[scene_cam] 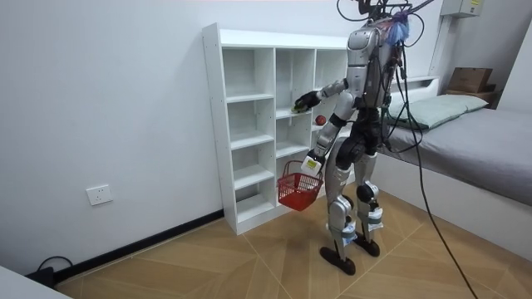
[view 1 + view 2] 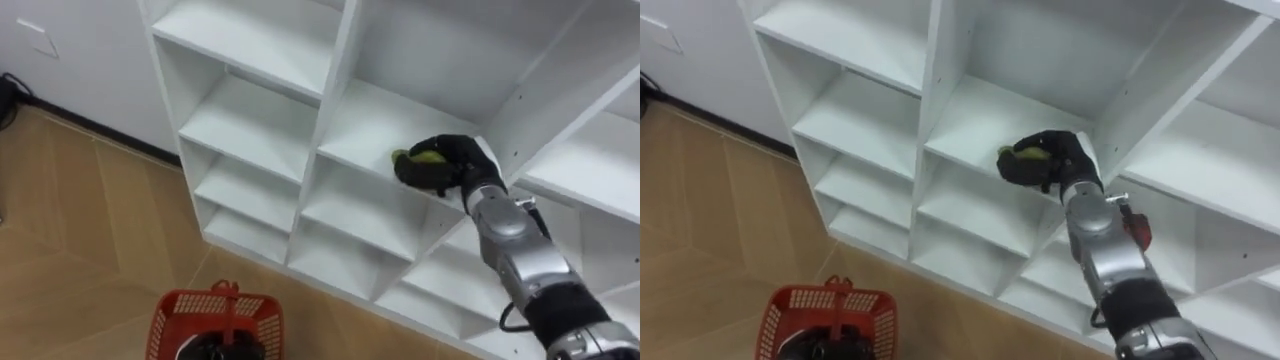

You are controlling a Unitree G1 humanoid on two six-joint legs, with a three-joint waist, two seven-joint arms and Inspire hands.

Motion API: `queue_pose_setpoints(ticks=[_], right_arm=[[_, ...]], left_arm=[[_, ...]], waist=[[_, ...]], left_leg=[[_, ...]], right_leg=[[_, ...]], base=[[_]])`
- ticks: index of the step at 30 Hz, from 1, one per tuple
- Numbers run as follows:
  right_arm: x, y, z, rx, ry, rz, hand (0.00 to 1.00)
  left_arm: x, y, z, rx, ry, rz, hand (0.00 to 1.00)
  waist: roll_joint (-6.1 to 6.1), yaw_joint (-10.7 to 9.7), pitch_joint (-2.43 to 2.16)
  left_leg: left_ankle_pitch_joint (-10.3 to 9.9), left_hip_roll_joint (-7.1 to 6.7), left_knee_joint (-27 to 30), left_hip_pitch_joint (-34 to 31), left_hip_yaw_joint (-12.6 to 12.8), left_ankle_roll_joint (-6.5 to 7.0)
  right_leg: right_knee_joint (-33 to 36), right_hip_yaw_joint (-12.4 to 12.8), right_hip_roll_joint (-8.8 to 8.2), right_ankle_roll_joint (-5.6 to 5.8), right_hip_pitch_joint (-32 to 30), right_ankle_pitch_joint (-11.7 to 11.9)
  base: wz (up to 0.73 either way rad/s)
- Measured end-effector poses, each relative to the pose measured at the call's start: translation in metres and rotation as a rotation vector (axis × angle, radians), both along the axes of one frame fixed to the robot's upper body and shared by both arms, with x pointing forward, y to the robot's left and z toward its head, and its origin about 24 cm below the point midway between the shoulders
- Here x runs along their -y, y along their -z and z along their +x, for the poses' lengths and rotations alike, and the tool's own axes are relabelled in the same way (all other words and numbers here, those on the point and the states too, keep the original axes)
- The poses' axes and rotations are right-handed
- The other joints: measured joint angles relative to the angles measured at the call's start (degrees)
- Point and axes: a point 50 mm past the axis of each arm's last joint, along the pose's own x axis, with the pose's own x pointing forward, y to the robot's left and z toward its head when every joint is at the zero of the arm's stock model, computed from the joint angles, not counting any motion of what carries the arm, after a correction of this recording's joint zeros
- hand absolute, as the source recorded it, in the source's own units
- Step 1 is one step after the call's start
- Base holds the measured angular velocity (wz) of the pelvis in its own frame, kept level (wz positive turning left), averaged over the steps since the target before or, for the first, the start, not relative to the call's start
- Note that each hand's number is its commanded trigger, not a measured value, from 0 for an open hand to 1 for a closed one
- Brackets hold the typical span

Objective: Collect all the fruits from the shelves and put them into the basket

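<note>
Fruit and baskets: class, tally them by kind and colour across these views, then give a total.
yellow-green fruit: 1
red fruit: 1
red basket: 1
Total: 3

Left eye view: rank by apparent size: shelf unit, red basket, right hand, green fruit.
1. shelf unit
2. red basket, cut off at the bottom edge
3. right hand
4. green fruit, mostly hidden by the hand
Looks only: basket and hand differ in depth.
</note>
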Motion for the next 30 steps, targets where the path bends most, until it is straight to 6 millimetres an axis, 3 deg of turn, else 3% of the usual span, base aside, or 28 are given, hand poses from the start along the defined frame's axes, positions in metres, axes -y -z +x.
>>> queue_pose_setpoints(ticks=[3, 8, 11, 18, 22, 30], right_arm=[[-0.008, 0.010, -0.017, -0.021, -0.038, 0.028, 1.00], [-0.018, 0.020, -0.041, -0.040, -0.046, 0.082, 1.00], [-0.021, 0.022, -0.045, -0.045, -0.049, 0.089, 1.00], [-0.034, 0.011, -0.051, 0.020, -0.112, 0.059, 1.00], [-0.047, 0.017, -0.058, -0.009, -0.170, 0.072, 1.00], [-0.045, 0.035, -0.078, -0.089, -0.163, 0.079, 1.00]], left_arm=[[0.004, -0.002, 0.005, 0.024, 0.003, -0.004, 1.00], [0.017, -0.007, 0.013, 0.076, 0.011, -0.021, 1.00], [0.020, -0.008, 0.015, 0.089, 0.013, -0.031, 1.00], [0.026, -0.010, 0.018, 0.104, 0.024, -0.040, 1.00], [0.031, -0.009, 0.017, 0.098, 0.054, -0.025, 1.00], [0.033, -0.008, 0.014, 0.092, 0.043, 0.005, 1.00]], waist=[[0.76, -0.64, 0.07], [2.64, -2.80, 0.03], [3.22, -3.12, -0.09], [3.71, -3.89, -0.13], [5.05, -4.57, -0.10], [5.75, -4.82, 0.16]], left_leg=[[0.00, 0.45, -0.30, 0.64, 1.18, -0.01], [-0.01, 0.89, -0.70, 1.28, 3.20, 0.00], [-0.01, 1.36, -1.41, 1.94, 4.84, 0.00], [-0.02, 1.49, -1.92, 2.23, 6.43, -0.06], [-0.03, 1.67, -2.51, 2.88, 7.14, -0.04], [-0.04, 1.72, -3.27, 3.85, 7.77, -0.03]], right_leg=[[0.00, 0.09, 0.10, 0.03, 0.11, 0.01], [0.21, 2.32, 0.30, -0.02, -0.40, 0.23], [0.31, 4.14, 0.62, -0.14, -0.84, 0.62], [0.27, 4.99, 0.91, -0.27, -1.36, 0.74], [0.24, 5.78, 0.80, -0.21, -1.32, 0.77], [0.15, 6.43, 0.91, -0.20, -0.95, 0.77]], base=[[-0.23], [-0.21], [-0.34], [-0.09], [-0.09], [-0.05]])
